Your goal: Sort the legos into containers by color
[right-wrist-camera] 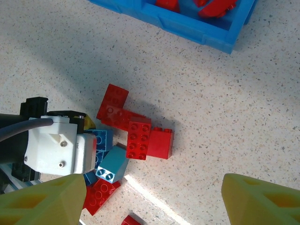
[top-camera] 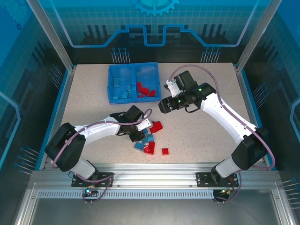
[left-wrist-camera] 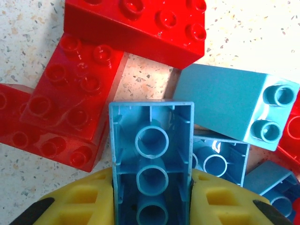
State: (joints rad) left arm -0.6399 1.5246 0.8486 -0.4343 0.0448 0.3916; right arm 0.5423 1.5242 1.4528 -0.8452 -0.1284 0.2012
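From above, the bin point(top-camera: 110, 84) sits at the far side of the table point(top-camera: 211, 140). Light blue bricks lie in its left compartment point(top-camera: 119, 75) and red ones in its right compartment point(top-camera: 148, 74). They are too small here to count, perhaps half a dozen each. The sorting looks partly done, with nothing on the wrong side as far as I can tell. A pile point(top-camera: 149, 139) of roughly ten mixed bricks lies loose on the table, well apart from the bin and nearer the arms. A lone red brick point(top-camera: 165, 151) lies just beside it. The left gripper point(top-camera: 139, 134) is down in the pile, and the right gripper point(top-camera: 165, 105) hangs between the pile and the bin.

At the left wrist, the yellow fingers point(left-wrist-camera: 84, 201) press against both long sides of one light blue brick point(left-wrist-camera: 151, 140), so the left gripper is clamped on it. The brick's hollow underside faces the camera, and it sits low among red bricks point(left-wrist-camera: 75, 93) and other blue ones. It belongs in the left compartment.

At the right wrist, the fingers point(right-wrist-camera: 42, 201) stand wide apart with nothing between them. Below them lie the pile and a corner of the bin holding red bricks.
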